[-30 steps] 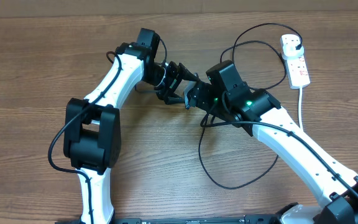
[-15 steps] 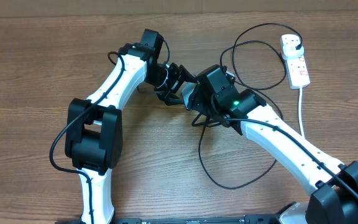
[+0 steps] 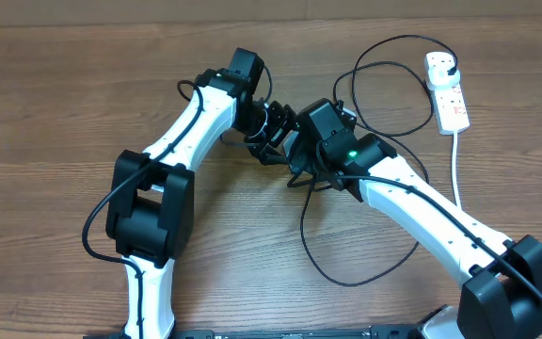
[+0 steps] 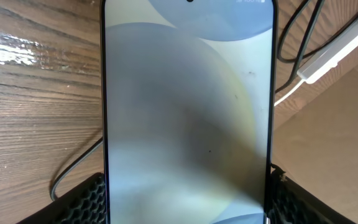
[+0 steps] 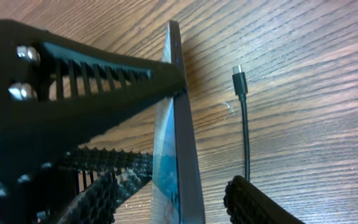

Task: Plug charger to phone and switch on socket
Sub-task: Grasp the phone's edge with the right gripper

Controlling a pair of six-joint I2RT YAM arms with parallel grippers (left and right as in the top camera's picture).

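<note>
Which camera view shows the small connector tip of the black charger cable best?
The right wrist view: the connector tip lies sharp on the table, beside the phone. Overhead shows only cable loops, no tip. Left wrist shows only short cable stretches.

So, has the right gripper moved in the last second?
Yes. The right gripper has slid away from the white extension block, toward the left gripper.

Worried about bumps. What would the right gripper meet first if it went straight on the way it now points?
Probably the phone, edge-on between the open fingers of the right gripper and held by the left gripper; depth is unclear. The charger tip lies off to the side.
</note>
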